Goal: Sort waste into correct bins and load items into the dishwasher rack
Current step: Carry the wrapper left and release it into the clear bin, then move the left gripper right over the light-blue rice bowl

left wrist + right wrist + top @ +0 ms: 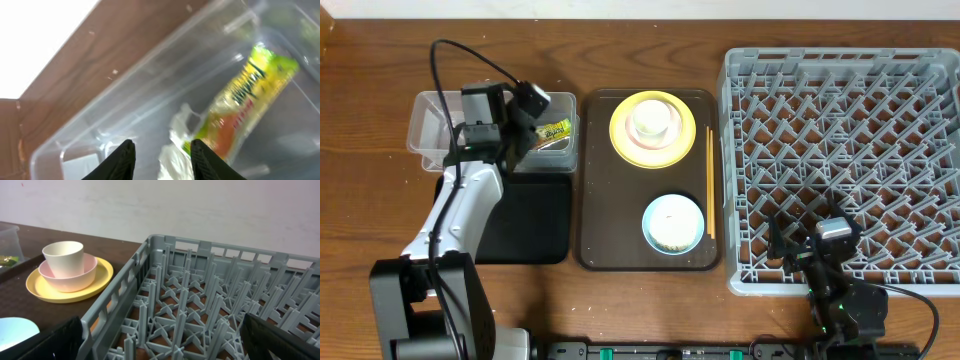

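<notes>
- L gripper (162, 146) hangs above clear tub (428, 120), upper left of overhead view. Jaws part-open, not clamped on anything.
- Crumpled tissue (172, 150) lies btwn/below the tips on the tub floor.
- Snack wrapper (245, 97) lies in the same tub, just beside tissue, toward right of wrist view. Looks like the dry-waste bin.
- Black tray (530, 225) below tub holds nothing; prob. meant for the rice (672, 225), which sits in blue bowl (647, 222).
- White cup (64, 257) in pink bowl (70, 280) on yellow plate (623, 135), stacked at top of brown serving tray (610, 230); chopsticks (710, 190) along its right edge.
- R gripper (162, 337) wide open, empty, over rack (840, 120) at lower right. Rack unloaded.
</notes>
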